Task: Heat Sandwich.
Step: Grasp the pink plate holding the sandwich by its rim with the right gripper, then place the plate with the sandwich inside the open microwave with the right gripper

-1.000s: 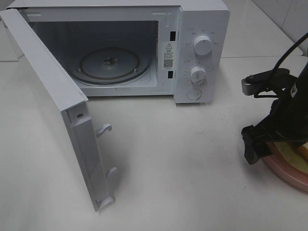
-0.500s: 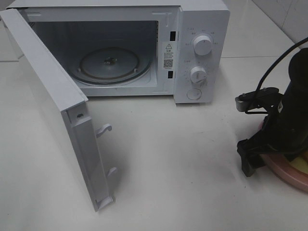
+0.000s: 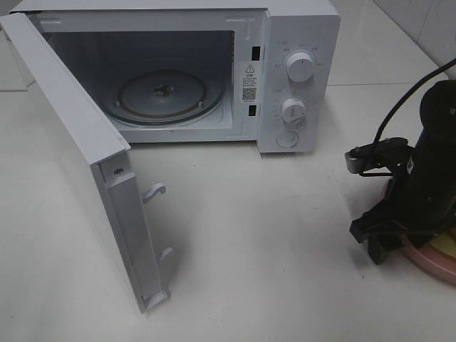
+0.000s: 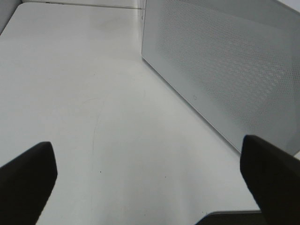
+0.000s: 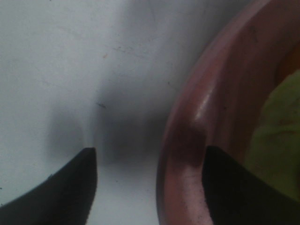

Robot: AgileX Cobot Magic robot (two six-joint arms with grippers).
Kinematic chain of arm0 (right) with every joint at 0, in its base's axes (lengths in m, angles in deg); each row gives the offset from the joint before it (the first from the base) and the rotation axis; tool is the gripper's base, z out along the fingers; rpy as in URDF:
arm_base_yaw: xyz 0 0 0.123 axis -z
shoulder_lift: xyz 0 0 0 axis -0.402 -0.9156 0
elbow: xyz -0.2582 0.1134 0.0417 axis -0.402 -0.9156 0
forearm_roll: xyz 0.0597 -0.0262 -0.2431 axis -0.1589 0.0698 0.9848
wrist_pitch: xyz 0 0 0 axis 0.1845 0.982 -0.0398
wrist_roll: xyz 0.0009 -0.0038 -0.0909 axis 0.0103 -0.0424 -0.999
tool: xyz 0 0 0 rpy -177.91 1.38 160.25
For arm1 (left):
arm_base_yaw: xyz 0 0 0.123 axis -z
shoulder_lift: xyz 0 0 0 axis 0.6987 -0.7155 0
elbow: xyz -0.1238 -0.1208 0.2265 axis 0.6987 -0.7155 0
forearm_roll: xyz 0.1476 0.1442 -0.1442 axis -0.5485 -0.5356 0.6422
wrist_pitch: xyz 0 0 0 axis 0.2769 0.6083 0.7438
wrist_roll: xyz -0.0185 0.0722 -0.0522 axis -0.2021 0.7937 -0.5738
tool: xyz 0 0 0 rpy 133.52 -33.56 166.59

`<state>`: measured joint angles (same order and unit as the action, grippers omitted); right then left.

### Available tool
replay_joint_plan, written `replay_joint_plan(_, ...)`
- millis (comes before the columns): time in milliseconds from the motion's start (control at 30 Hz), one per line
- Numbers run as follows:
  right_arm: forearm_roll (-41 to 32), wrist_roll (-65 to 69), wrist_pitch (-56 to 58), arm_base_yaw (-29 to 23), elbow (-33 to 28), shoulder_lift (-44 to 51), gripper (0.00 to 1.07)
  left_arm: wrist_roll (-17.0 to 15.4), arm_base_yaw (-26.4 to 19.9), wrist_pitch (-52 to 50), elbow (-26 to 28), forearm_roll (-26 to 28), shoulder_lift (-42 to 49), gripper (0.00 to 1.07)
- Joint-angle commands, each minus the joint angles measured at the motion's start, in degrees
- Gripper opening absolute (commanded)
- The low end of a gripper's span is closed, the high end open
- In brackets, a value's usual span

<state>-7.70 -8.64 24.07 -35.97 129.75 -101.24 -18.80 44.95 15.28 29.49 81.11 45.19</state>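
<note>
Two black fingers (image 5: 70, 187) of the right gripper (image 5: 150, 154) are seen set apart, lowered astride the rim of a round pink plate (image 5: 187, 140). One finger is placed outside the rim, over the bare tabletop (image 3: 271, 249), with a clear gap left between it and the plate. The other is placed inside the rim, over the plate's inner slope; whether it touches cannot be told. The jaws are therefore parted and nothing is gripped.

The sandwich (image 5: 276, 140) is carried on that plate, and only a blurred patch of pale green-yellow filling is shown beside the inner finger. In the high view the plate and sandwich are largely hidden by the right arm. They are found towards the right edge of the tabletop, in front of and to the right of the microwave (image 3: 299, 35).

The left gripper (image 4: 150, 173) is held wide open above bare tabletop, with nothing between its fingers, close to the outer, perforated face of the microwave door (image 4: 225, 70).

The white microwave is stood along the rear edge of the tabletop. Its door is swung fully open towards the front-left corner, and a glass turntable (image 3: 162, 96) is exposed in the cavity. Two round knobs (image 3: 299, 68) and a round button (image 3: 286, 140) are mounted on the control panel.
</note>
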Motion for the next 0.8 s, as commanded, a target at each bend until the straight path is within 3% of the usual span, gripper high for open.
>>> replay_joint_plan(33,0.8,-0.5,-0.1,0.1,0.3,-0.1,0.38,0.1,0.3,-0.8,0.1,0.5,0.9,1.0)
replay_joint_plan(100,1.2,0.7,-0.1,0.1,0.3,-0.1,0.24,0.1,0.3,-0.8,0.1,0.5,0.9,1.0)
replay_joint_plan(133,1.2,0.7,-0.1,0.1,0.3,-0.1,0.24,0.1,0.3,-0.8,0.1,0.5,0.9,1.0)
replay_joint_plan(167,2.2,2.5,-0.1,0.1,0.3,-0.1,0.09,0.1,0.3,-0.8,0.1,0.5,0.9,1.0)
replay_joint_plan(233,2.9,2.9,0.0,0.1,0.3,-0.1,0.0,0.1,0.3,-0.8,0.1,0.5,0.9,1.0)
replay_joint_plan(800,6.5,7.8,1.0,-0.1,0.3,-0.1,0.0,0.1,0.3,-0.8,0.1,0.5,0.9,1.0)
